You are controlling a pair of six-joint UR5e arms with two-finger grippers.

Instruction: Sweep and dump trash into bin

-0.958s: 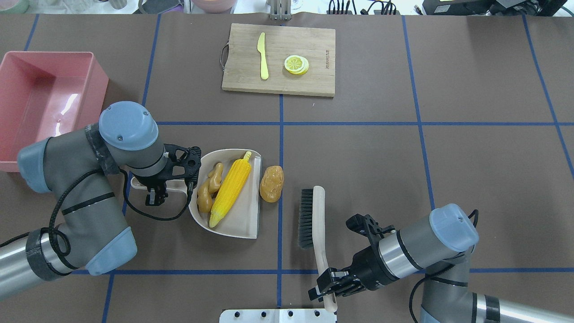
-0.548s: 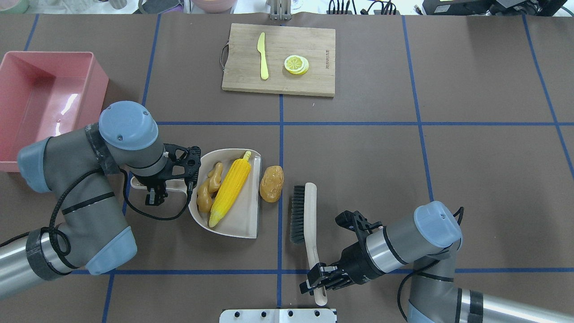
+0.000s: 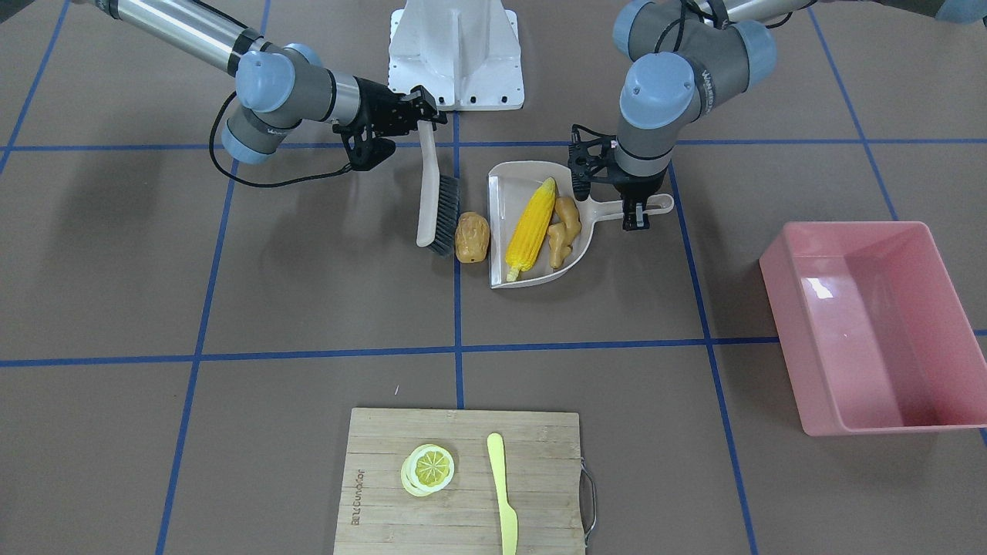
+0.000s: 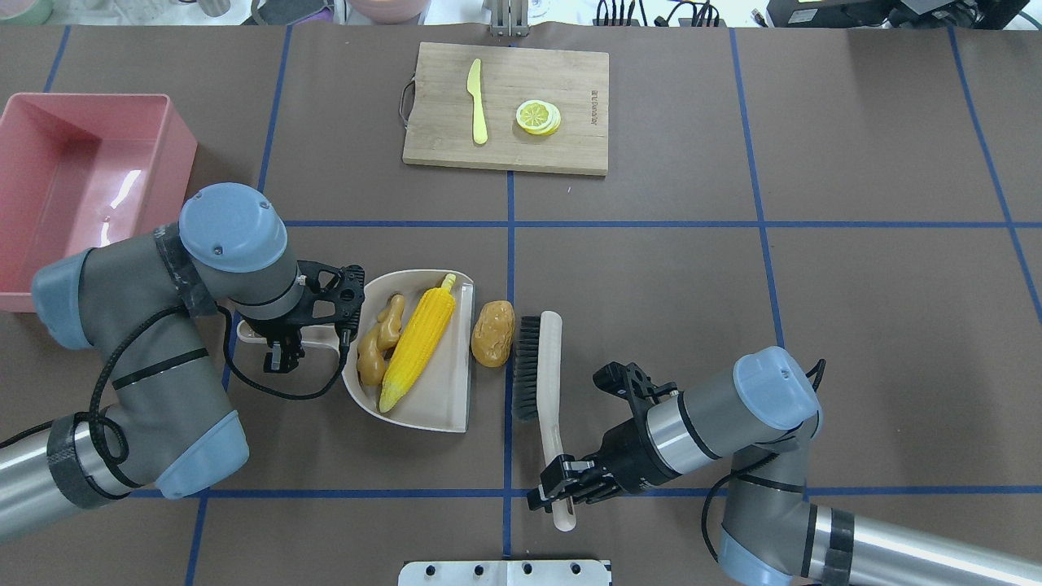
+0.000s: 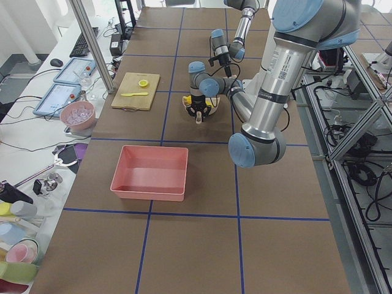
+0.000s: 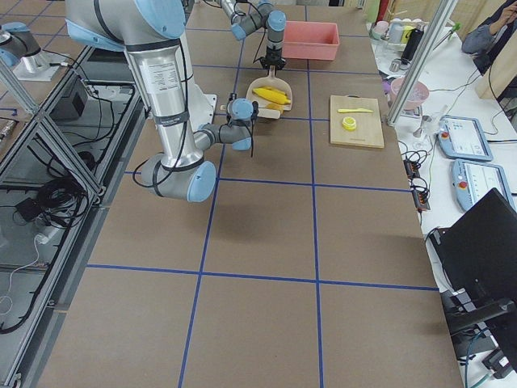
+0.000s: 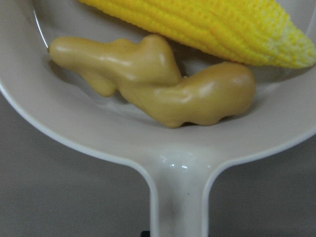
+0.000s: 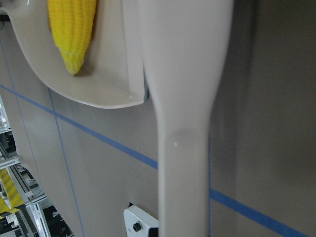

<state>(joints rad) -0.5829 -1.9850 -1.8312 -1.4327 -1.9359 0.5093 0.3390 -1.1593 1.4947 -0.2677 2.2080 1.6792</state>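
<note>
- The right gripper (image 4: 562, 490) is clamped on the handle end of a beige, long-handled plastic brush (image 4: 551, 366). The handle runs forward from its fingers, away from the robot.
- The brush's dark bristles (image 4: 527, 368) face the left gripper's side. They sit right beside a rounded brown toy potato (image 4: 492, 332); the views do not settle whether they touch.
- The potato lies on the brown table (image 4: 651, 285), between the bristles and the open edge of a beige plastic dustpan (image 4: 456, 411).
- The left gripper (image 4: 277, 356) points straight down, closed on the dustpan's handle.
- In the pan, next to that gripper, lies a knobbly tan toy ginger root (image 4: 378, 340). A long yellow toy corn cob (image 4: 419, 342) lies against its far side.
- A large rectangular pink plastic tub (image 4: 181, 150) stands well apart from the left gripper, outboard of it and farther from the robot.
- Far ahead of both grippers, a wooden cutting board (image 4: 570, 73) carries a pale yellow knife (image 4: 477, 102) and a lemon slice (image 4: 537, 116).
</note>
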